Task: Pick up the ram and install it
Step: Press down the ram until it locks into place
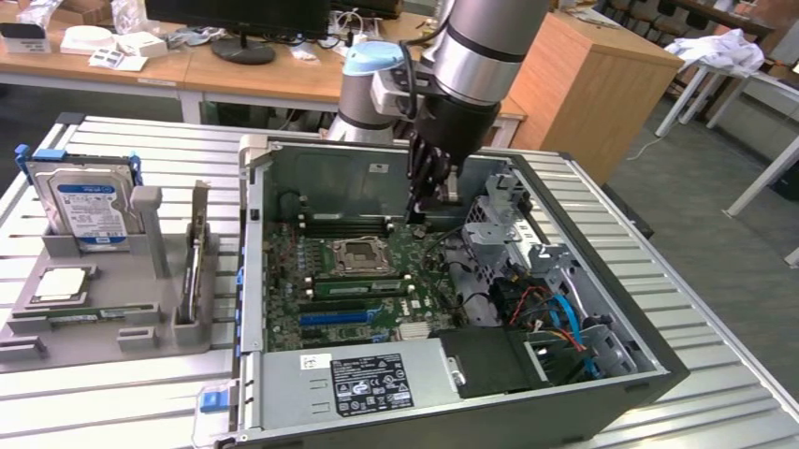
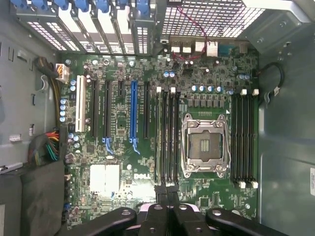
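The arm (image 1: 481,47) points straight down into the case (image 1: 337,173). Its pincer (image 1: 421,216) is shut; it holds nothing. The ram (image 1: 357,287) lies left to right.

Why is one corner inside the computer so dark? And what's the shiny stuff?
Exterior view: the corner beside the power supply looks nearly black, likely shaded by the case wall, while the arm's silver sleeve catches bright glare. Wrist view: the motherboard is evenly lit, and the metal socket frame gleams.
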You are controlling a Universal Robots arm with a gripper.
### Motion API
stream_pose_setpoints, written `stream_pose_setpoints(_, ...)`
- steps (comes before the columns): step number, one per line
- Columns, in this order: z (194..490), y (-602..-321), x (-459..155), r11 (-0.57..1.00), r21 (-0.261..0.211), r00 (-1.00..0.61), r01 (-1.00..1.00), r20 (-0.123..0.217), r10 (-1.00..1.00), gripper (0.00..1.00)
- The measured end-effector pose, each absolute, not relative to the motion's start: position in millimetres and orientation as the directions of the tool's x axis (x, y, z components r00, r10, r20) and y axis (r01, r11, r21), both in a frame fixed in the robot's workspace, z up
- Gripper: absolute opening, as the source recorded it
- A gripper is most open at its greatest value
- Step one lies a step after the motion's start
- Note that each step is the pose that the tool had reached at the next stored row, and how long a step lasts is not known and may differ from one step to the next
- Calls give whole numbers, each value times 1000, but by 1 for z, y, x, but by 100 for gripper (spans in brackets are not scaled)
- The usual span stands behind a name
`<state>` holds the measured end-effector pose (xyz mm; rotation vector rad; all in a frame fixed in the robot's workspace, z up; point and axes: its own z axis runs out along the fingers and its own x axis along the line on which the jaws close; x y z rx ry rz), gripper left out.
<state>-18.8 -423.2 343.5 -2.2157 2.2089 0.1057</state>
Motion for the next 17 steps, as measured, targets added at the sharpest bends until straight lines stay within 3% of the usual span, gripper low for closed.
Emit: stream_pose_setpoints(17,343,-423,0,-4,39,2,-999,-56,-998,11)
